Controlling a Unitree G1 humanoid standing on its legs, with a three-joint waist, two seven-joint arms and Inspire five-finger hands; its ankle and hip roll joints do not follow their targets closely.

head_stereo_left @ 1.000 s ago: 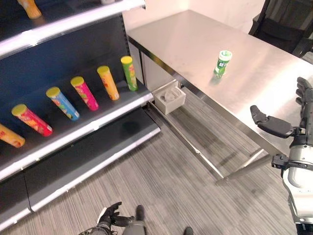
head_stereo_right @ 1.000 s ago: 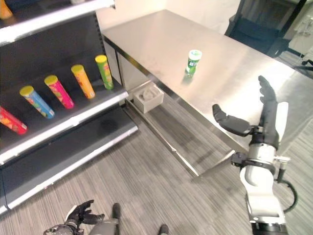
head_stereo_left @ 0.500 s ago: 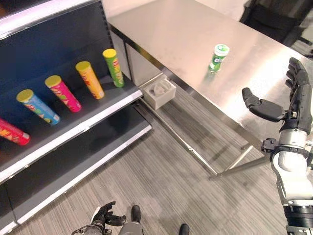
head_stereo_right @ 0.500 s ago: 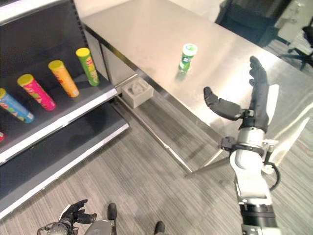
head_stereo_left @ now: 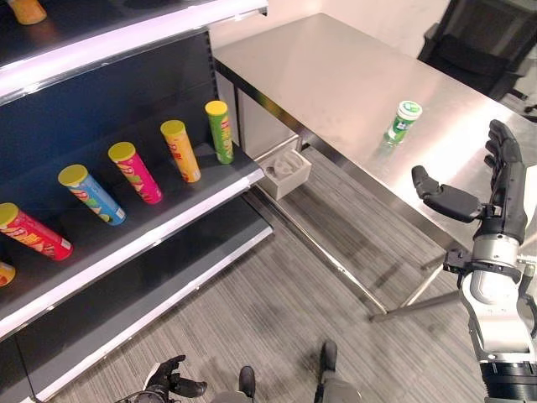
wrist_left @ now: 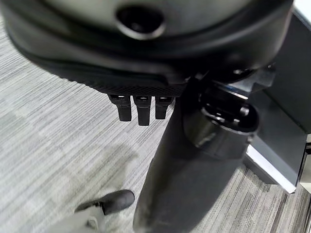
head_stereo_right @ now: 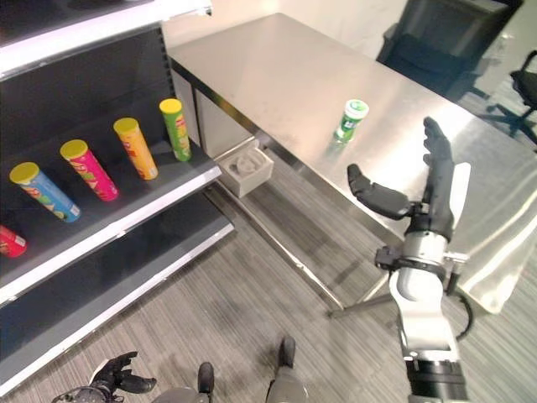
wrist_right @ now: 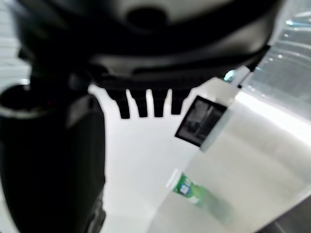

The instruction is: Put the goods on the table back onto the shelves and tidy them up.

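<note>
Green can (head_stereo_left: pixel 403 122), one, upright on the steel table (head_stereo_left: pixel 336 75), near the table's front edge and well apart from both hands. Held by neither hand.

From the left: shelf unit (head_stereo_left: pixel 126 227) with a lit upper board and a dark middle board. On the middle board, six tubes standing in a row, yellow caps on top: an orange tube (head_stereo_left: pixel 5 273) cut by the view's left edge, then a red tube (head_stereo_left: pixel 35 232), a blue tube (head_stereo_left: pixel 92 195), a pink tube (head_stereo_left: pixel 135 172), an orange-yellow tube (head_stereo_left: pixel 181 151) and a green tube (head_stereo_left: pixel 220 131), each apart from its neighbour. One more orange item (head_stereo_left: pixel 28 10) on the top shelf, mostly cut off. Lower board of the unit bare and dark.

Low near the floor, left hand (head_stereo_left: pixel 166 383), fingers loosely spread, grasping nothing.

Between shelf and table, one small white tray (head_stereo_left: pixel 284 170) under the table's corner, just beside the shelf's end.

Further right, right hand (head_stereo_left: pixel 491 197) raised beside the table's front edge, fingers straight and upward, thumb spread toward the can, released and empty. Near the can but not touching it.

At the far right corner, one dark office chair (head_stereo_left: pixel 478 38) behind the table.
</note>
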